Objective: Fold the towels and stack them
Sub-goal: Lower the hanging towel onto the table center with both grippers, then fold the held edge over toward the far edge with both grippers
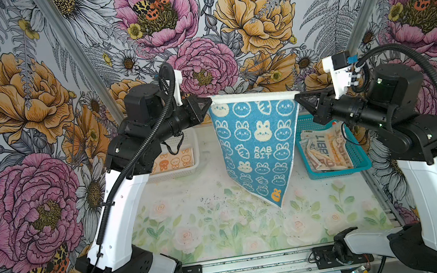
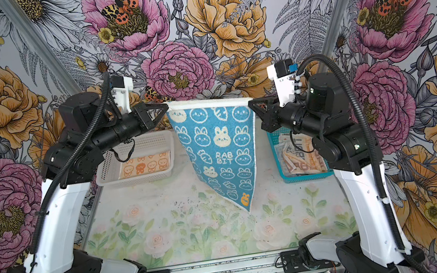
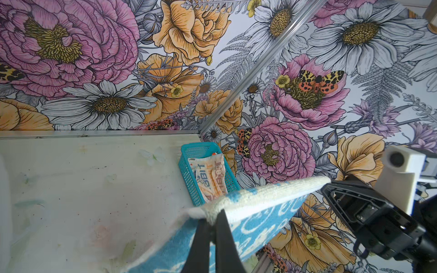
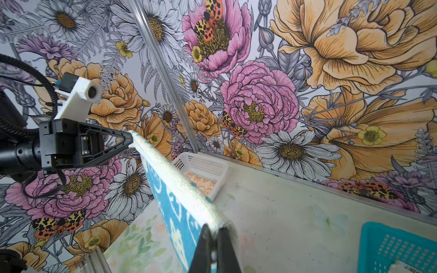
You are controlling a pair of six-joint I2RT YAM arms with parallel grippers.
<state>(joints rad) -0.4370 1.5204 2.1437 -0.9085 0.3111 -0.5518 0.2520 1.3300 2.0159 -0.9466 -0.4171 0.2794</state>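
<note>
I have the blue rabbit towel (image 1: 259, 143) strung up between both arms, over the middle of the table (image 1: 210, 231). The left gripper (image 1: 210, 99) is pinched tight on the towel's white-edged corner at about 10 o'clock. The right gripper (image 1: 296, 96) is clamped the same way on the corner at 2 o'clock. In the left wrist view the two black fingers (image 3: 222, 227) press together on the hem, and the right wrist view shows that arm's fingers (image 4: 224, 238) pinching the hem too.

The top edge runs nearly taut and level between the pincers. The printed side faces me, and the cloth narrows to a point hanging toward 6 o'clock. That tip hangs clear of the table.

At 9 o'clock on the table sits the white perforated basket (image 2: 133, 180), with a folded orange bunny towel (image 2: 146, 164) lying flat inside. At 3 o'clock is the teal basket (image 1: 338, 172), holding crumpled cream-and-orange towels (image 1: 327, 153).
</note>
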